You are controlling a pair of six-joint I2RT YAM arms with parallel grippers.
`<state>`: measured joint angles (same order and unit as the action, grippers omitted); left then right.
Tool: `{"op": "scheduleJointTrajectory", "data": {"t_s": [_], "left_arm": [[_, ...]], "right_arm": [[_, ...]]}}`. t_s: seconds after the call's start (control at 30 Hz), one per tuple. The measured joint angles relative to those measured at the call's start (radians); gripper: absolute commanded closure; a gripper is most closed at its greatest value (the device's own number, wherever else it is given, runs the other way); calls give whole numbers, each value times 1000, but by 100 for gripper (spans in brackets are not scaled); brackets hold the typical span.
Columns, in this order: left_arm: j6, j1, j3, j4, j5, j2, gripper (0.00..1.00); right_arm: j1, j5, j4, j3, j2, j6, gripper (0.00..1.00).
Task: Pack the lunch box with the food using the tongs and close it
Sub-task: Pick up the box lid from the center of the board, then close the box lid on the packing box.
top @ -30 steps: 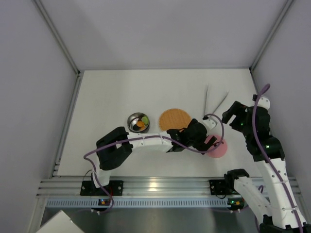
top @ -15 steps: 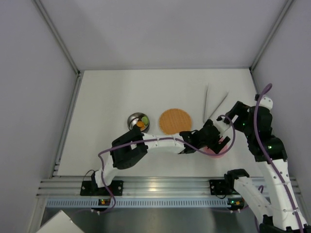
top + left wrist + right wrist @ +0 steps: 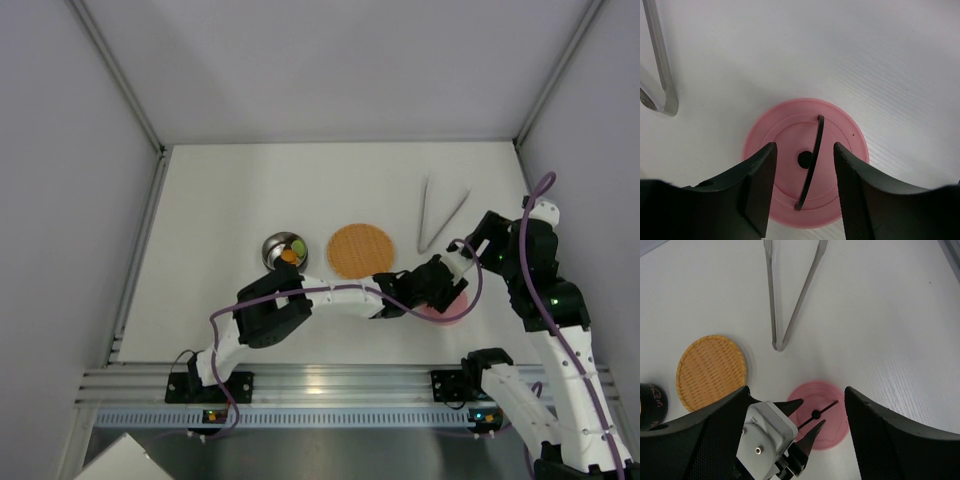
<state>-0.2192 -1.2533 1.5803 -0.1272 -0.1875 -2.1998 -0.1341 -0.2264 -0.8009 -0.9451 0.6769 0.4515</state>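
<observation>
The tongs (image 3: 424, 215) are laid flat on the white bench (image 3: 230, 200) and are not held. They are thin, shiny metal, shaped like a V. The joined tip is pointed toward the arms, and the 2 long legs are spread toward the far wall. The round pink lid (image 3: 785, 137) is found near that tip. Its thin black handle (image 3: 816, 150) is set between the fingers of the left end effector (image 3: 804, 150), which is open and not touching it. The right end effector (image 3: 796, 390) is open, with nothing in it. The shiny steel bowl (image 3: 270, 243) with food (image 3: 291, 253) is seen left of the woven orange disc (image 3: 361, 249).
</observation>
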Motion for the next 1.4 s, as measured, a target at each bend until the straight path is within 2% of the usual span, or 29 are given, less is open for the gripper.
{"op": "scheduleJointTrajectory", "data": {"t_s": [0.3, 0.4, 0.5, 0.53, 0.67, 0.9, 1.07, 1.27, 1.4], "left_arm": [[-17, 0, -40, -8, 1, -2, 51], [-19, 0, -57, -12, 2, -2, 56], [-22, 0, -71, -12, 1, -2, 69], [-23, 0, -72, -13, 4, -2, 79], [-24, 0, -74, -13, 7, -2, 99], [-25, -3, -113, -16, 2, 32, 100], [-26, -19, -138, 39, -37, 105, 100], [-56, -27, -272, 107, -157, 345, 100], [-89, -26, -353, 195, -334, 528, 100]], "right_arm": [[0, -1, 0, 1, 2, -6, 25], [0, -1, 0, 2, 5, -6, 25], [0, -1, 0, 2, 5, -6, 27], [0, -1, 0, 2, 5, -6, 27], [0, -2, 0, 2, 5, -6, 28], [0, -22, 0, 0, 7, -8, 28], [0, -35, 0, -24, 21, -8, 28], [0, -30, 2, -33, 26, -12, 29], [0, -3, 5, -33, 26, -14, 29]]}}
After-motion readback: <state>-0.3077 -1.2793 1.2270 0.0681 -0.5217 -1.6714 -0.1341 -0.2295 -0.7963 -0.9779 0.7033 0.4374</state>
